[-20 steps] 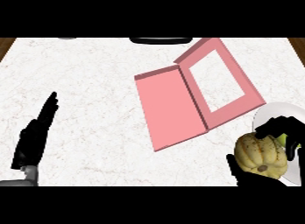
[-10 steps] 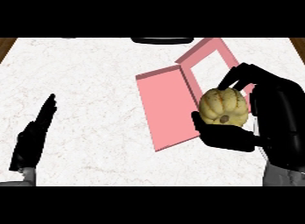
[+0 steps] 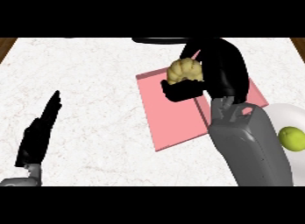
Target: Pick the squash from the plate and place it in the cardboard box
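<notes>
On the white marble counter (image 3: 84,87), a pink cardboard box (image 3: 174,122) lies flat and open at centre, with a white plate (image 3: 278,113) at the right edge bearing only a green fruit (image 3: 293,138). The robot's right hand (image 3: 223,70) hangs over the box's far part, while the left hand (image 3: 37,135) rests straight-fingered at lower left, well apart. The right fingers (image 3: 181,89) curl round the yellow squash (image 3: 184,70), held clear of the plate and above the box; lowering and release look to be all that remains
</notes>
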Robot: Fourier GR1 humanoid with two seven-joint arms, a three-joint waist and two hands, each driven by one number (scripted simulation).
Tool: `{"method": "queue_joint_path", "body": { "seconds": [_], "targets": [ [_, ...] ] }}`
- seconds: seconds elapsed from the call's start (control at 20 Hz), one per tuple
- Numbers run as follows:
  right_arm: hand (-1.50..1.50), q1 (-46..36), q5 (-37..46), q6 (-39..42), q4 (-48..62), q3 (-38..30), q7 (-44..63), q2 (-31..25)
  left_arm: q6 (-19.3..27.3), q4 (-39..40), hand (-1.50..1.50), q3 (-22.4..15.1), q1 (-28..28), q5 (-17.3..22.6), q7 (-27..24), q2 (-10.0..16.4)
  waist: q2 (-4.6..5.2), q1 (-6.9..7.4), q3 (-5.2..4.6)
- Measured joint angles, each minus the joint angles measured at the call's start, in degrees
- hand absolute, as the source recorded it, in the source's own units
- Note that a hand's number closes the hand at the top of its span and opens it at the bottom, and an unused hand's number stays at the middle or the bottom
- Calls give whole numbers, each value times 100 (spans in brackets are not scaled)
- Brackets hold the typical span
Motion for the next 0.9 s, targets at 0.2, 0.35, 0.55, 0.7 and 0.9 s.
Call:
{"method": "queue_joint_path", "body": {
  "seconds": [0.2,0.35,0.55,0.7,0.9],
  "targets": [
    [150,-291,16,-399,1132,-129,-318,109,-28,-53,0,12,127,-34,-62,-17,4,14,1],
    [-150,-457,-58,-847,1924,-112,-381,159,-74,-115,0,28,196,-38,-82,-16,6,32,1],
    [-150,-859,-400,-1505,3001,-126,-444,189,-71,-45,0,24,142,-90,-132,-74,16,58,3],
    [-150,-1050,-655,-2060,3716,-79,-731,198,-51,-103,0,2,81,-148,-11,-125,19,63,4],
    [-150,-1201,-1064,-2824,4141,-107,-1100,203,-135,-234,0,12,160,-133,50,-98,21,84,5]
  ]
}}
